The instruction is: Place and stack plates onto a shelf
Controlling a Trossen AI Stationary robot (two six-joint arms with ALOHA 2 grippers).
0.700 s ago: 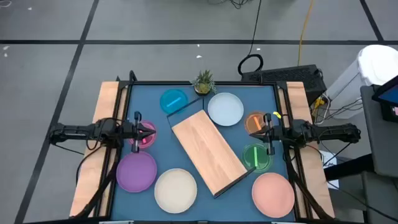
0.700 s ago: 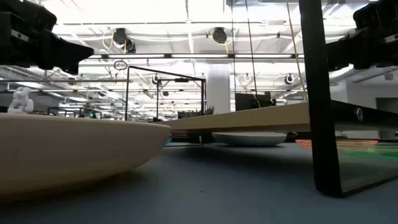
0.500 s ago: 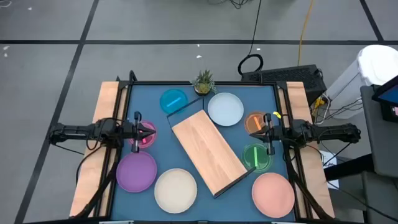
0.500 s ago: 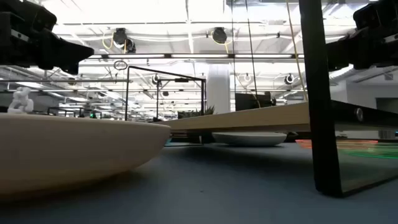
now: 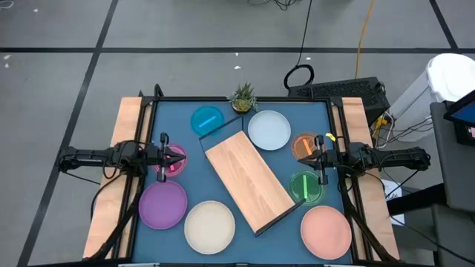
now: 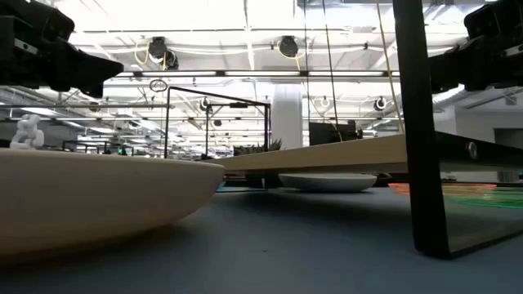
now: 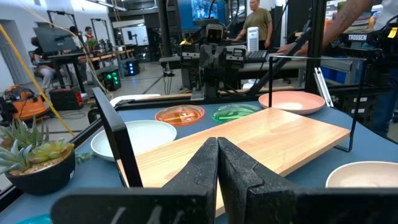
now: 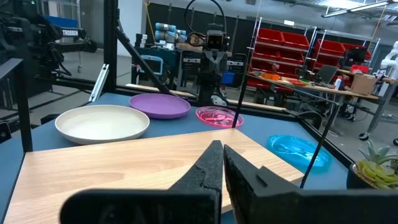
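Note:
The shelf [image 5: 249,182], a light wooden board on a thin black wire frame, stands slantwise mid-table on its legs. Around it, flat on the blue tabletop, lie the plates: cyan [image 5: 208,120], pale blue-white [image 5: 269,129], orange [image 5: 306,145], green [image 5: 306,185], salmon [image 5: 326,230], cream [image 5: 209,226], purple [image 5: 162,205] and magenta [image 5: 172,160]. My left gripper [image 5: 163,159] is shut and level over the magenta plate, pointing at the shelf [image 7: 249,140]. My right gripper [image 5: 320,159] is shut and level between the orange and green plates, facing the shelf [image 8: 124,162].
A small potted succulent [image 5: 243,96] stands at the table's far edge, near the shelf's far corner. Wooden side rails [image 5: 128,119] border the table left and right. In the low view the cream plate [image 6: 90,196] and a black shelf leg [image 6: 417,122] fill the foreground.

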